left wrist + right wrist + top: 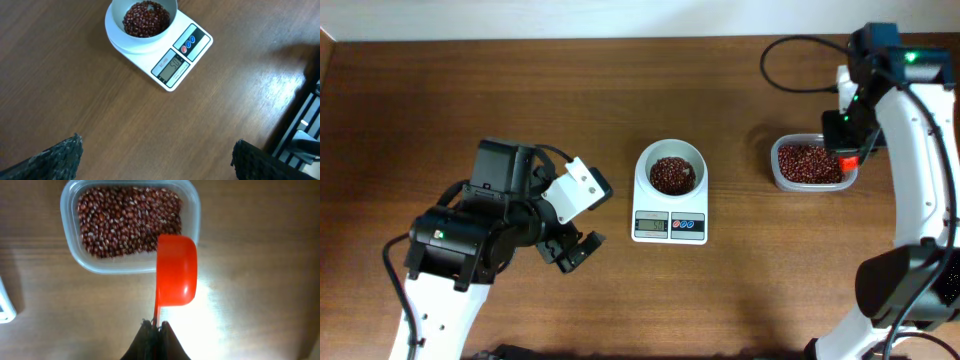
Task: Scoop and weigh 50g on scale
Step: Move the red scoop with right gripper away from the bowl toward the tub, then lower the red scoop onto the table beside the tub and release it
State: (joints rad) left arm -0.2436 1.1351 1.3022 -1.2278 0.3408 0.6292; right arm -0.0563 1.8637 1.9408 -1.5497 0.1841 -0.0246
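The white scale (669,226) stands mid-table with a round white bowl (642,170) on top that holds a heap of dark red-brown beans (671,175). In the left wrist view the scale (182,55) and its beans (146,17) lie ahead of my left gripper (157,150). That gripper is open and empty over bare wood. My right gripper (156,325) is shut on the thin handle of an orange-red scoop (176,270). The scoop hangs at the near right corner of the clear tub (75,255), and no beans show in it.
The clear tub (775,175) of beans sits right of the scale, under the right arm. A black cable (790,80) loops behind it. The left arm's bulk (480,230) stands left of the scale.
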